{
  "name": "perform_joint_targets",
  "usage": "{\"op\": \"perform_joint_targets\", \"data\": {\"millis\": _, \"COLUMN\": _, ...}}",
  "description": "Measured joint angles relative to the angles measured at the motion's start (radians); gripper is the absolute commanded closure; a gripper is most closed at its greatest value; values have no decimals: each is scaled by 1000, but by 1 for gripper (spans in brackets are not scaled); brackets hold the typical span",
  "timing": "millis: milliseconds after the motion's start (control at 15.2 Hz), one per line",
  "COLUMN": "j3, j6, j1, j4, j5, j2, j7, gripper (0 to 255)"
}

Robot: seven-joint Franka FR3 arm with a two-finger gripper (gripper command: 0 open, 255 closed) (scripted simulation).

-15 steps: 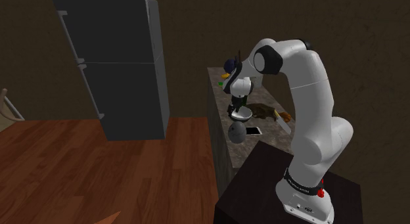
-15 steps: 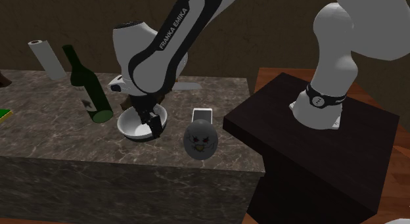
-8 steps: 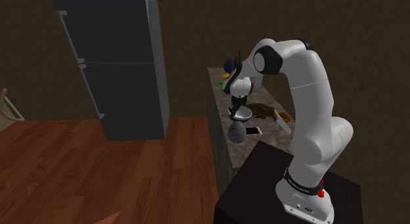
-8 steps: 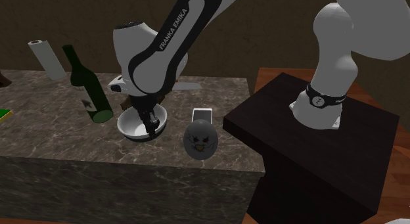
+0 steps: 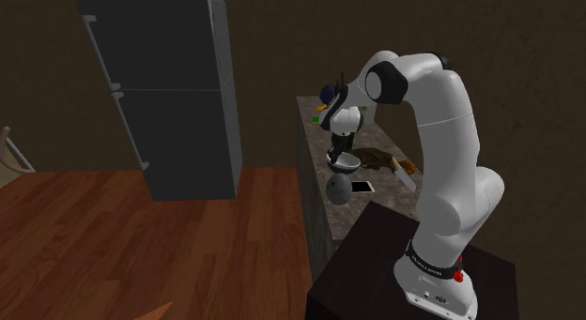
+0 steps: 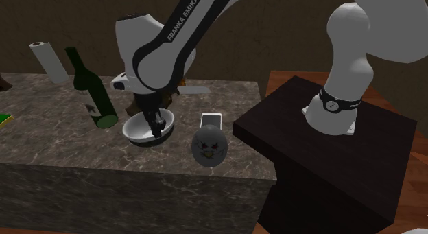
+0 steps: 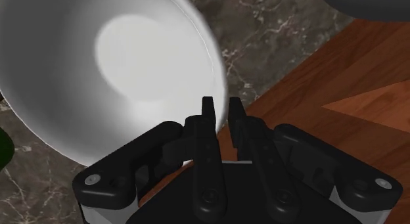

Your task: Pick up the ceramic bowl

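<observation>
1. White bowl (image 6: 136, 133) sits low over the marble counter (image 6: 55, 143), between a dark green bottle (image 6: 92, 95) and a grey egg-shaped figure (image 6: 208, 146). Contact with the counter is unclear.
2. Jaws clamped on the bowl's rim: one finger (image 7: 209, 134) inside, the other outside.
3. White phone (image 6: 211, 121) lies near the bowl.

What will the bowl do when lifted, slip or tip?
The bowl looks smooth and glossy, so it might slip. The gripper pinches just one side of its rim, so it will probably hang tilted.
</observation>
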Motion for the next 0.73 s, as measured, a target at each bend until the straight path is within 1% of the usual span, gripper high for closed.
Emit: {"op": "perform_joint_targets", "data": {"millis": 726, "j3": -42, "j6": -96, "j1": 31, "j4": -5, "j5": -61, "j2": -106, "j7": 48, "gripper": 255}}
